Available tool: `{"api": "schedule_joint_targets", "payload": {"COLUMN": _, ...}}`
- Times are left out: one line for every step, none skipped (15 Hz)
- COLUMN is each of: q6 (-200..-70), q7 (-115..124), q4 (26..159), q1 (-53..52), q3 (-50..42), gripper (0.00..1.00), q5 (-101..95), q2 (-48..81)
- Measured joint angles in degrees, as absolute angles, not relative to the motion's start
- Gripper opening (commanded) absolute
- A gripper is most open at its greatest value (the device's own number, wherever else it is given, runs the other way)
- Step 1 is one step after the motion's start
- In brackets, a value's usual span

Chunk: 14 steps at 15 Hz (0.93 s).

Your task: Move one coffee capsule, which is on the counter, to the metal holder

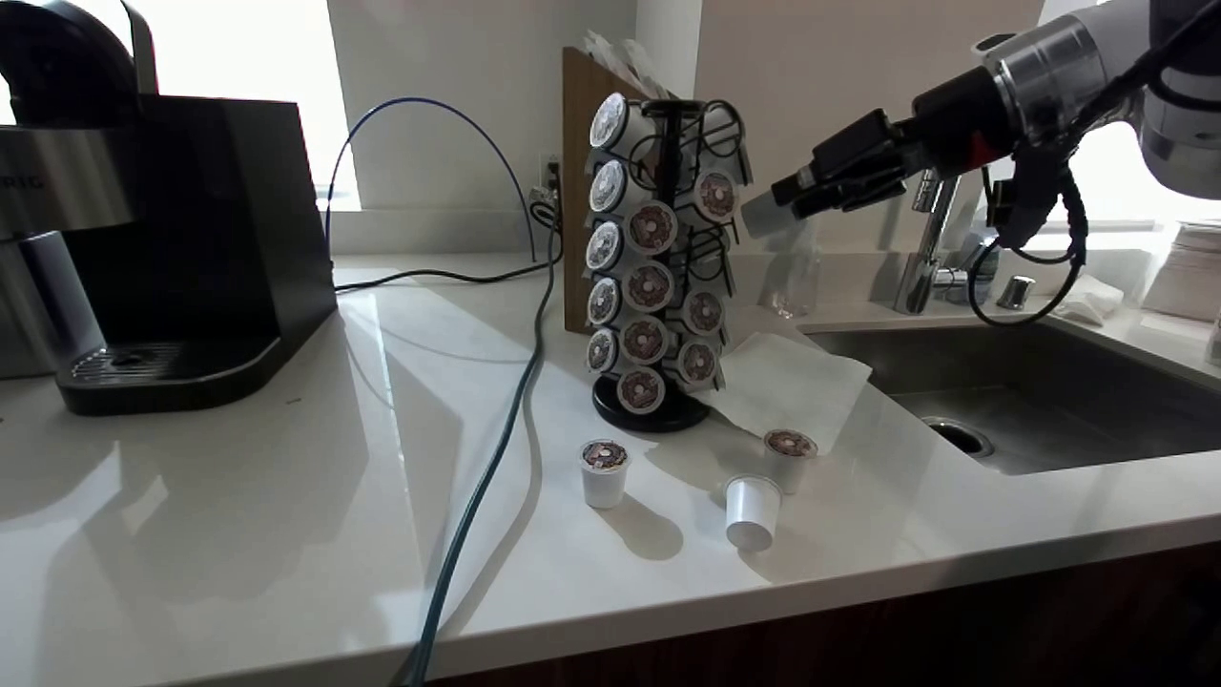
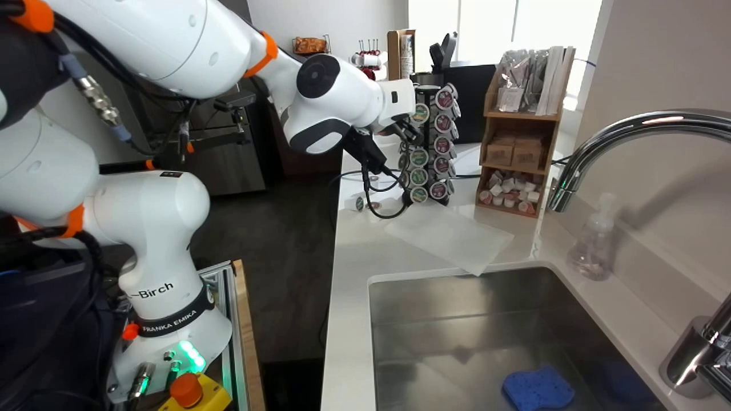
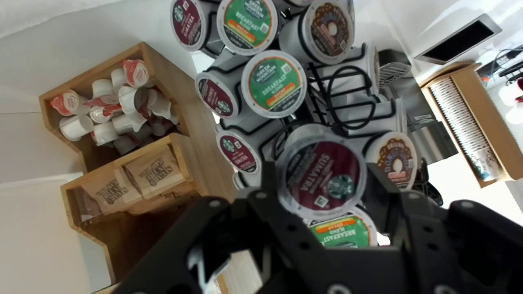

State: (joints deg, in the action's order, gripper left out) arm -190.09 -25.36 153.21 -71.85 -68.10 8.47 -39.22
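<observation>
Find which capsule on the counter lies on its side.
The capsule nearest the counter's front edge, its bottom end showing; the other two capsules stand upright, lids up.

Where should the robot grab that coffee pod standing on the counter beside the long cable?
Probably by opposite sides of the upright pod, just under its rim, coming down from above: the lid faces up and the cup narrows toward its base. The gripper would first have to release the maroon-topped pod it holds.

Blue sponge (image 2: 538, 389) in steel sink (image 2: 451, 319), soap bottle (image 2: 594, 245) beside; black coffee machine (image 1: 215, 210).
</observation>
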Motion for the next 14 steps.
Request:
{"api": "schedule_joint_targets", "payload": {"q6": -190.09, "q7": -24.24, "q4": 153.06, "q1": -72.33, "q3": -69.13, "gripper": 0.29, "q5": 6.18, "q2": -39.64}}
{"api": "schedule_joint_targets", "payload": {"q6": -190.09, "q7": -23.21, "q4": 152.83, "q1": -72.90, "q3": -70.25, "gripper": 0.29, "q5": 4.17, "q2": -40.03}}
{"api": "schedule_joint_targets", "payload": {"q6": -190.09, "q7": -22.52, "q4": 152.65, "q1": -73.40, "q3": -71.10, "gripper": 0.29, "q5": 2.72, "q2": -40.35}}
{"api": "schedule_joint_targets", "payload": {"q6": -190.09, "q7": -21.97, "q4": 152.39, "q1": -73.96, "q3": -71.95, "gripper": 0.29, "q5": 1.53, "q2": -40.61}}
{"api": "schedule_joint_targets", "payload": {"q6": -190.09, "q7": -21.44, "q4": 152.08, "q1": -74.52, "q3": -72.67, "gripper": 0.29, "q5": 0.61, "q2": -40.76}}
{"api": "schedule_joint_targets", "payload": {"q6": -190.09, "q7": -21.09, "q4": 151.76, "q1": -75.11, "q3": -73.30, "gripper": 0.29, "q5": -0.06, "q2": -40.88}}
{"api": "schedule_joint_targets", "payload": {"q6": -190.09, "q7": -20.78, "q4": 151.41, "q1": -75.76, "q3": -73.87, "gripper": 0.29, "q5": -0.63, "q2": -41.00}}
{"api": "schedule_joint_targets", "payload": {"q6": -190.09, "q7": -20.53, "q4": 151.13, "q1": -76.39, "q3": -74.40, "gripper": 0.29, "q5": -1.15, "q2": -41.11}}
{"api": "schedule_joint_targets", "payload": {"q6": -190.09, "q7": -20.33, "q4": 150.83, "q1": -77.04, "q3": -74.90, "gripper": 0.29, "q5": -1.50, "q2": -41.16}}
{"api": "schedule_joint_targets", "payload": {"q6": -190.09, "q7": -20.21, "q4": 150.56, "q1": -77.67, "q3": -75.36, "gripper": 0.29, "q5": -1.71, "q2": -41.17}}
{"api": "schedule_joint_targets", "payload": {"q6": -190.09, "q7": -20.10, "q4": 150.35, "q1": -78.35, "q3": -75.83, "gripper": 0.29, "q5": -1.82, "q2": -41.17}}
{"api": "schedule_joint_targets", "payload": {"q6": -190.09, "q7": -19.97, "q4": 150.16, "q1": -79.00, "q3": -76.29, "gripper": 0.29, "q5": -1.84, "q2": -41.16}}
{"api": "schedule_joint_targets", "payload": {"q6": -190.09, "q7": -19.82, "q4": 149.98, "q1": -79.62, "q3": -76.75, "gripper": 0.29, "q5": -1.86, "q2": -41.16}}
{"api": "schedule_joint_targets", "payload": {"q6": -190.09, "q7": -19.70, "q4": 149.82, "q1": -80.17, "q3": -77.17, "gripper": 0.29, "q5": -1.86, "q2": -41.15}}
